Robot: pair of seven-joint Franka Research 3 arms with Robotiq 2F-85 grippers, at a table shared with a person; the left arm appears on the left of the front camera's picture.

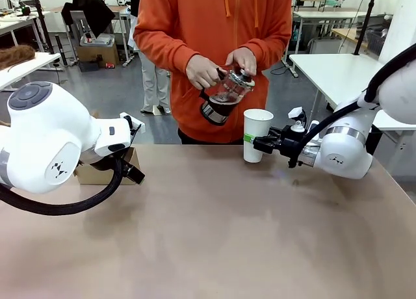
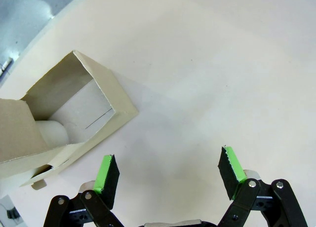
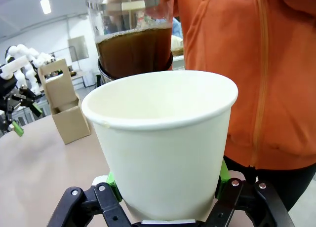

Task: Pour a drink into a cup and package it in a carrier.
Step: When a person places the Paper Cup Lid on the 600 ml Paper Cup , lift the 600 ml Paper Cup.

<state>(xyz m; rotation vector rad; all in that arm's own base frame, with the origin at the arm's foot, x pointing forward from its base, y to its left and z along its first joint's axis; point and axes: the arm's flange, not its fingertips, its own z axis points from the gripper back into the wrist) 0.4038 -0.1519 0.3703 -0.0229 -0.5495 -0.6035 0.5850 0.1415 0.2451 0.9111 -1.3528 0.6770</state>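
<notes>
One claw (image 1: 252,142), the right, pinches the cup (image 1: 257,125), apparently empty.

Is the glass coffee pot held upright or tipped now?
Tipped. In the front view the pot leans at a slant in the person's hands, lid end toward the cup.

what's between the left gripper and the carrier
Only bare tabletop. In the left wrist view, the open left gripper sits apart from the cardboard carrier, with nothing lying between them.
</notes>
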